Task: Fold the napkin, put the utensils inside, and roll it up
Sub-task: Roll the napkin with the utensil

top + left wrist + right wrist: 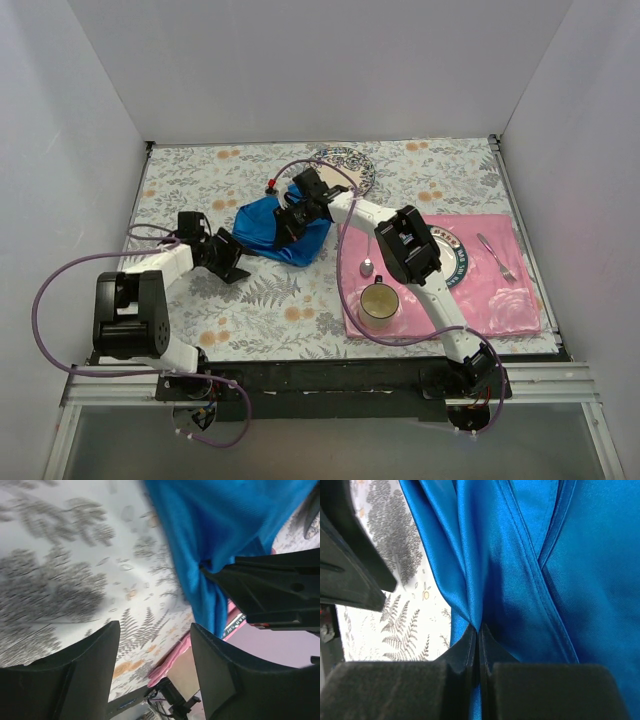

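napkin [555,570] cropped by right wrist view's edges, plate [457,258] on placemat [500,295] mostly under right arm [405,245], tablecloth print [60,575] blurred

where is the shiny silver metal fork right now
In the top view, the shiny silver metal fork lies on the right part of the pink rectangular placemat, just right of the patterned-rim plate.

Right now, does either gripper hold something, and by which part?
The right gripper pinches the napkin by a bunched fold; the left gripper is open and holds nothing.
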`<state>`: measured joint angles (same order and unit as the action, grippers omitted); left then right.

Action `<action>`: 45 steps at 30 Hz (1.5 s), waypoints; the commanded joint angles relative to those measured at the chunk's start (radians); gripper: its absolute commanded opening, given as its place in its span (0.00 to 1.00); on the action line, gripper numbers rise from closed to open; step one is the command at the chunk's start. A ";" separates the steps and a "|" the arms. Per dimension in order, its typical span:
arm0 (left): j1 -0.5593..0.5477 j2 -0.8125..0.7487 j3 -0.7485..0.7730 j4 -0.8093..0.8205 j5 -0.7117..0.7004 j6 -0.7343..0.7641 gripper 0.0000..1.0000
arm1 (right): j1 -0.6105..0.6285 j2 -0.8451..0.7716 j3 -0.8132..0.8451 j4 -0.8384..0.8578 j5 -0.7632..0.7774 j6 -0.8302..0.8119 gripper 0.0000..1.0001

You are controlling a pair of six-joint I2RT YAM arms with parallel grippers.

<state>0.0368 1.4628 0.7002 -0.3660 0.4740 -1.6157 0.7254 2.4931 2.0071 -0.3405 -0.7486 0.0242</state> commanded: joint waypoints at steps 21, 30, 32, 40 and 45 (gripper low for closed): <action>-0.023 0.286 0.255 0.203 0.015 -0.042 0.43 | -0.007 -0.069 0.113 -0.190 0.132 -0.058 0.50; -0.023 0.307 0.277 0.211 -0.005 -0.059 0.43 | 0.034 -0.278 -0.074 -0.247 0.368 -0.173 0.78; -0.023 0.310 0.277 0.211 -0.003 -0.061 0.42 | 0.061 -0.336 -0.134 -0.218 0.400 -0.185 0.80; -0.023 0.311 0.278 0.213 -0.011 -0.059 0.42 | 0.126 -0.439 -0.361 -0.080 0.491 -0.230 0.93; -0.023 0.306 0.280 0.213 -0.005 -0.059 0.42 | 0.172 -0.459 -0.465 0.069 0.693 -0.273 0.91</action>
<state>0.0128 1.7844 0.9504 -0.1635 0.4778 -1.6772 0.8738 2.0869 1.5974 -0.4252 -0.2478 -0.1951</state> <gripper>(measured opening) 0.423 0.922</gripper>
